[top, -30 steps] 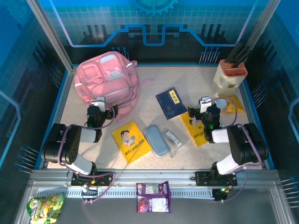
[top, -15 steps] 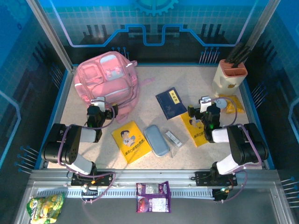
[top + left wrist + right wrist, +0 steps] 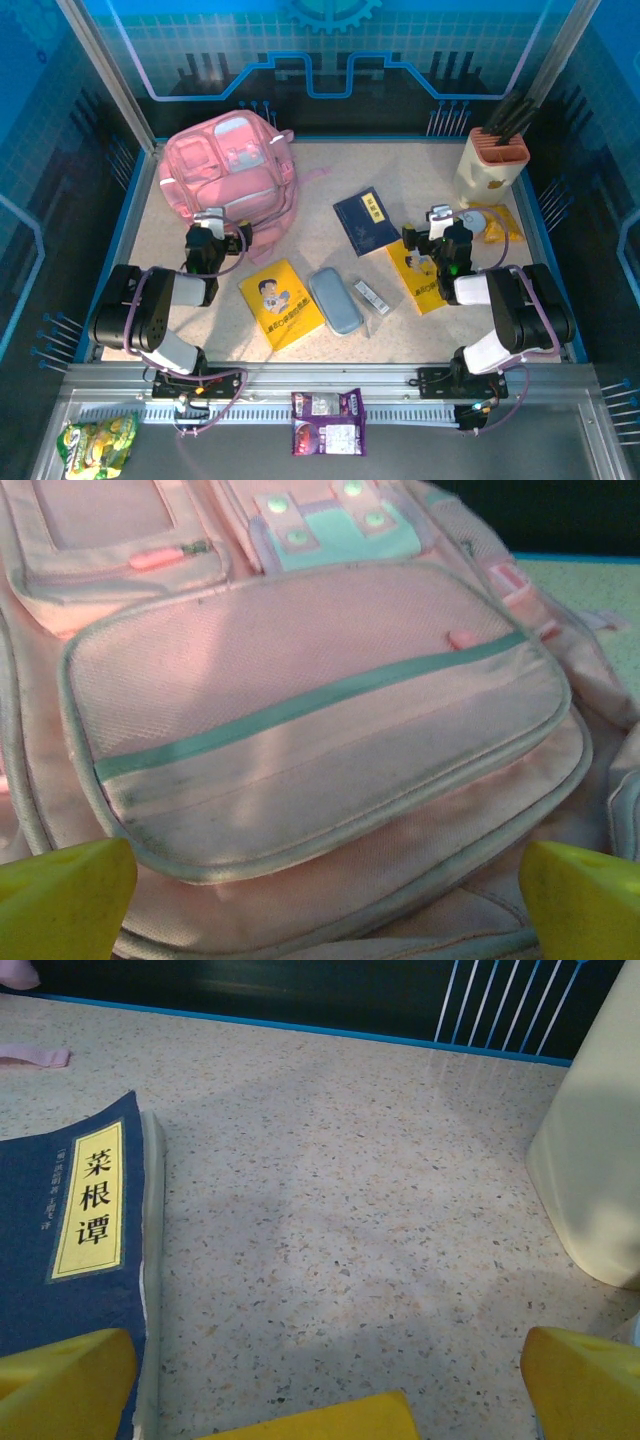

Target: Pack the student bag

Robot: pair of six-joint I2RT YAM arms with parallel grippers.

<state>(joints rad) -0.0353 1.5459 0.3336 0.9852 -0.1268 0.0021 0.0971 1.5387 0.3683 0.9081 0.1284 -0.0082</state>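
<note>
Left gripper (image 3: 209,220) stands with its jaws wide apart and nothing between them, its tips just short of the near edge of the bag (image 3: 225,165). The bag lies flat directly ahead of it, front face up. In the left wrist view the front pocket (image 3: 320,715) lies straight ahead between the two yellow fingertips (image 3: 60,900), with a pink zip pull (image 3: 462,638) ahead and to the right and another (image 3: 155,558) further ahead on the left. Both pockets look zipped shut.

Right gripper (image 3: 439,220) is likewise spread wide and empty. It hangs over the far end of a yellow book (image 3: 420,280), with a blue book (image 3: 366,220) just to its left and a cream holder (image 3: 490,165) ahead on its right. Further to its left, between the two arms, lie a grey case (image 3: 335,300), a small packet (image 3: 372,297) and a second yellow book (image 3: 280,302).

Judging from how things lie, packing has not begun: every loose item is on the table and the bag seems closed. The step in hand looks like the approach to open it. The next move likely calls for the left gripper to go forward and close on a zip pull. That is a small, flat target on soft fabric, so the pinch must be exact. The bag may drag along unless the right gripper steadies it.
</note>
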